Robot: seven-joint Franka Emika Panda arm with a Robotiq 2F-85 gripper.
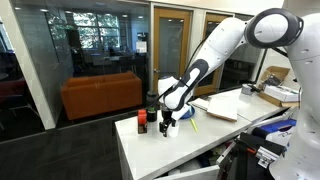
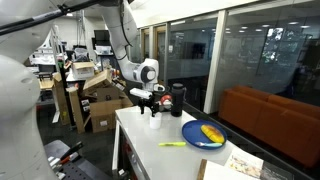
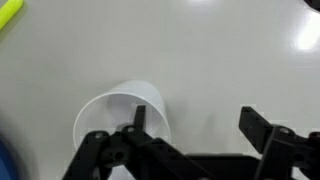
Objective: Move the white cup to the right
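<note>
While the gripper (image 3: 195, 125) hangs over the white cup (image 3: 112, 112) on the white table (image 3: 230, 50), its jaws are apart: one finger above the cup's mouth, the other outside its wall. Cup stands upright beside the dark bottle (image 2: 178, 98). Likely the grasp step, not yet clamped. Next: lower, pinch the wall, carry right.

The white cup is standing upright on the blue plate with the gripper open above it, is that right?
Not quite. The white cup stands upright on the bare table, not on the blue plate. The wrist view shows white tabletop beside the cup, and in an exterior view the plate lies apart from it. The gripper is open above it, as you said.
</note>
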